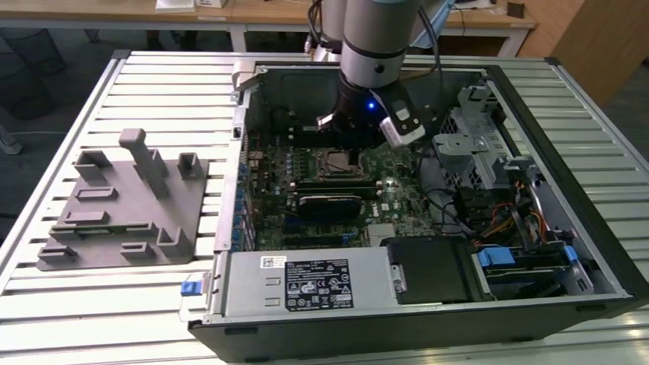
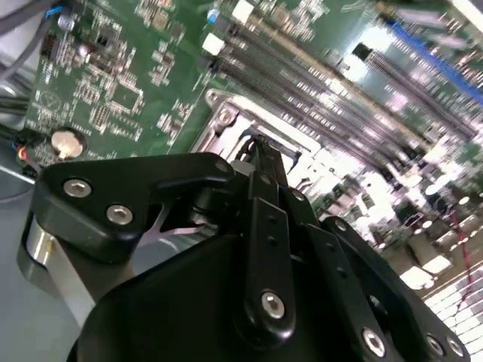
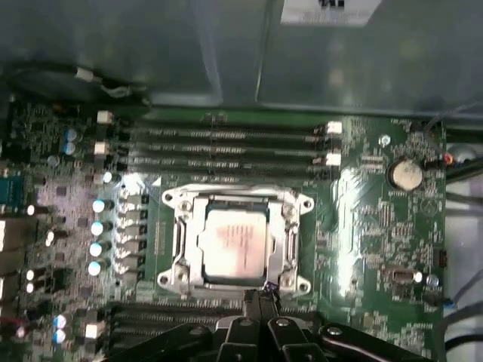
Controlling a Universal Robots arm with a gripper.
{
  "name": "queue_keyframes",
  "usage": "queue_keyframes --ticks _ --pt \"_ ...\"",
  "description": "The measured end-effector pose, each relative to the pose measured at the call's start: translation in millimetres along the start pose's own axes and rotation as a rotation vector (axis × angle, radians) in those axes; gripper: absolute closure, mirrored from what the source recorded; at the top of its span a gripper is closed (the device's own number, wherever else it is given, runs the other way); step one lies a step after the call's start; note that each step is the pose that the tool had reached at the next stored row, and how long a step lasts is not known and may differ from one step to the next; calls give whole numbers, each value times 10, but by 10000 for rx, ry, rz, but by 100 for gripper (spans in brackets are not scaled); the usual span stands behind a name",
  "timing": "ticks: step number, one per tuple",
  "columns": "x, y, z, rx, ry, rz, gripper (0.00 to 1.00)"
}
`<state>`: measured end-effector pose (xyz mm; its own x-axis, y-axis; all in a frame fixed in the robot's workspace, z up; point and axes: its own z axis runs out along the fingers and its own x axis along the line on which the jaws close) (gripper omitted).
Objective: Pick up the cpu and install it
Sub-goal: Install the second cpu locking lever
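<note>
From where I sit, the cpu (image 3: 235, 243) already lies flat inside the socket (image 3: 235, 238) on the motherboard (image 3: 362, 226), its pale silver top framed by the metal bracket on all four sides, in the first wrist view. The gripper (image 3: 262, 296) sits just at the near edge of that socket, and its two black fingers (image 3: 253, 305) look pressed together with nothing between them; the second wrist view shows the same narrow tip (image 2: 260, 154) pointing down at the corner of the socket frame (image 2: 226, 113). In the exterior view the arm (image 1: 375, 46) reaches down into the open computer case (image 1: 568, 228), above the board's middle, with the grey fixture block (image 1: 121, 205) well apart on the slatted table (image 1: 121, 304) at the exterior view's left. My worry is the seating: I cannot tell from these pictures whether the chip is fully dropped into its notches or riding slightly on one edge, and any downward push from the closed tip could bend socket pins beneath it. A sideways nudge at that corner could also skew the chip. The tip is close to the bracket, so scraping the frame or the memory slots (image 3: 226, 143) is a further risk.
</note>
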<state>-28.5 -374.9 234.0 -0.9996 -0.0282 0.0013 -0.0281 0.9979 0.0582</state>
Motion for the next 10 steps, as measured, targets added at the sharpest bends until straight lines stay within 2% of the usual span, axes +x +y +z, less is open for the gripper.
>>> queue_keyframes --ticks 4,10 --pt "62 -53 -3 0 -3 -10 89" --pt "219 -90 -5 -23 -5 -10 89"
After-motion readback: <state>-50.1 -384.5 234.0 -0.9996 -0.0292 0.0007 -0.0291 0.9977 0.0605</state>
